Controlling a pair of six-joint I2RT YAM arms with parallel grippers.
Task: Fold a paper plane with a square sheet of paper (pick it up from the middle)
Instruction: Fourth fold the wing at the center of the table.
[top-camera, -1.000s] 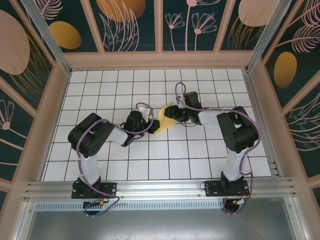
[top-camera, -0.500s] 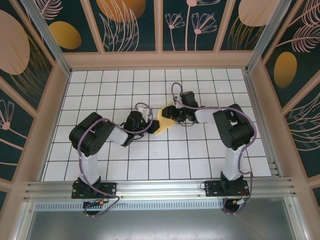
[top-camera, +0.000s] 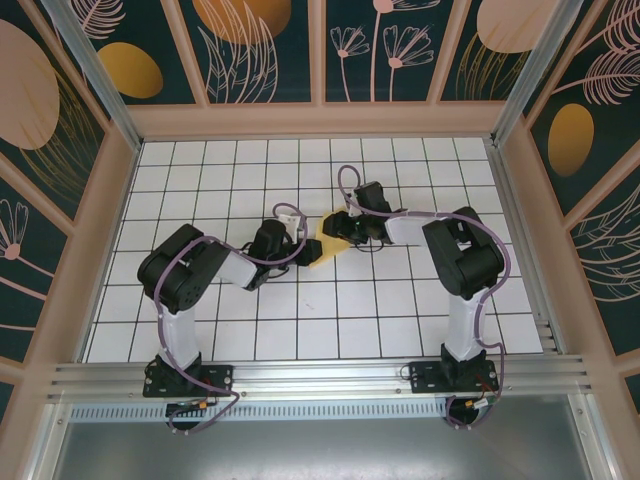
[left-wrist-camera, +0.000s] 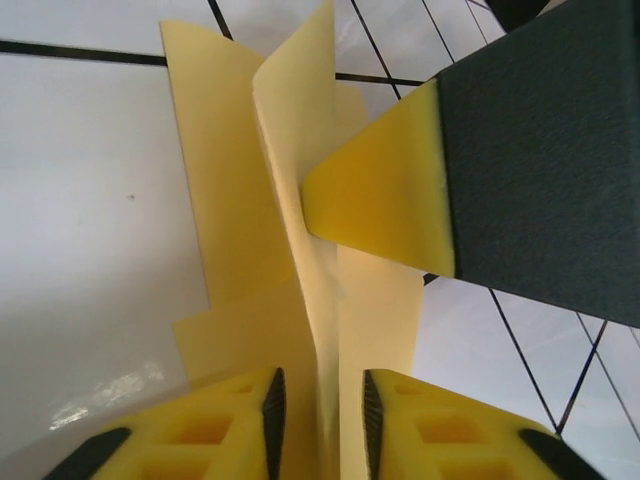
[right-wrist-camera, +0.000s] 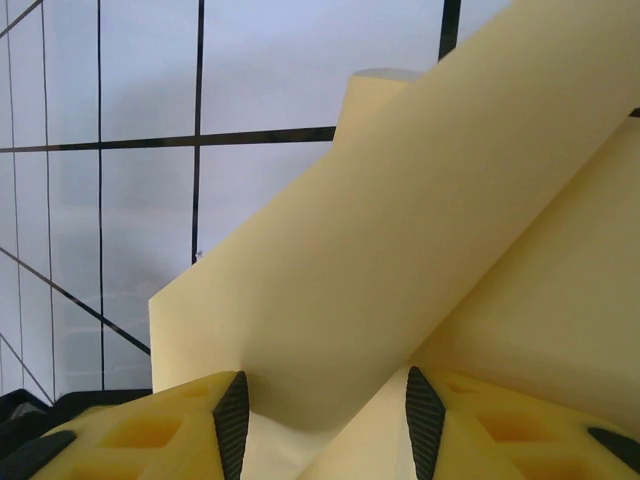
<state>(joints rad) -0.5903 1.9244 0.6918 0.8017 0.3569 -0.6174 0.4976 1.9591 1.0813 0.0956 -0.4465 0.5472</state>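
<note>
The square sheet of paper (top-camera: 326, 240), partly folded, rests near the middle of the white gridded counter (top-camera: 200, 170) with one fold standing upright (left-wrist-camera: 300, 190) and the rest lying flat. The left pincer (top-camera: 305, 252) is opening around the base of that fold (left-wrist-camera: 320, 405). The right pincer (top-camera: 336, 228) is released, its fingers parted around a slanted flap (right-wrist-camera: 325, 410), one yellow pad (left-wrist-camera: 375, 200) touching the fold's side.

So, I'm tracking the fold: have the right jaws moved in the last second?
Yes. Against the white grid tiles, the right jaws have shifted left, closer to the left jaws.
</note>
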